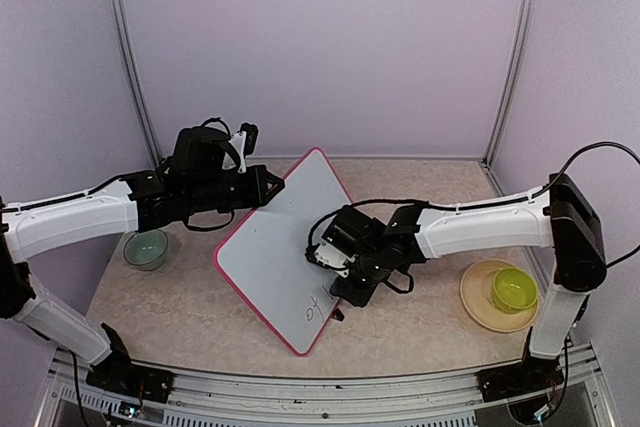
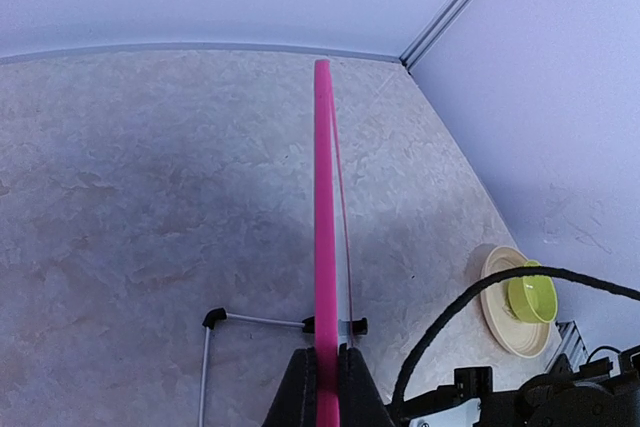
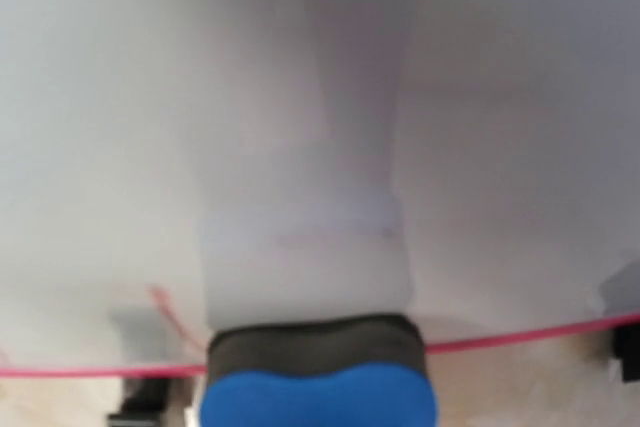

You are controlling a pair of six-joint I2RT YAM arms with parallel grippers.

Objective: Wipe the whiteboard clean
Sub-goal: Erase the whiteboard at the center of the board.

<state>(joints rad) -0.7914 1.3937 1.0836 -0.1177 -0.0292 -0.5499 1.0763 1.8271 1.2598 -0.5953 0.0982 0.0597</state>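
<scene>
The whiteboard [image 1: 270, 247], white with a pink rim, stands tilted on the table's middle. Dark handwriting [image 1: 318, 308] shows near its lower corner. My left gripper [image 1: 266, 187] is shut on the board's upper left edge. In the left wrist view the pink rim [image 2: 323, 197] runs edge-on between the black fingers [image 2: 298, 397], with the wire stand [image 2: 213, 318] behind. My right gripper [image 1: 326, 256] is at the board's right side, shut on a blue eraser [image 3: 318, 394]. Its dark felt face presses against the white surface [image 3: 300, 97].
A teal bowl [image 1: 146, 248] sits on the table at the left, under my left arm. A green bowl [image 1: 513, 289] rests on a beige plate [image 1: 478, 303] at the right. Walls close in on three sides. A black cable [image 2: 450, 317] loops above the right arm.
</scene>
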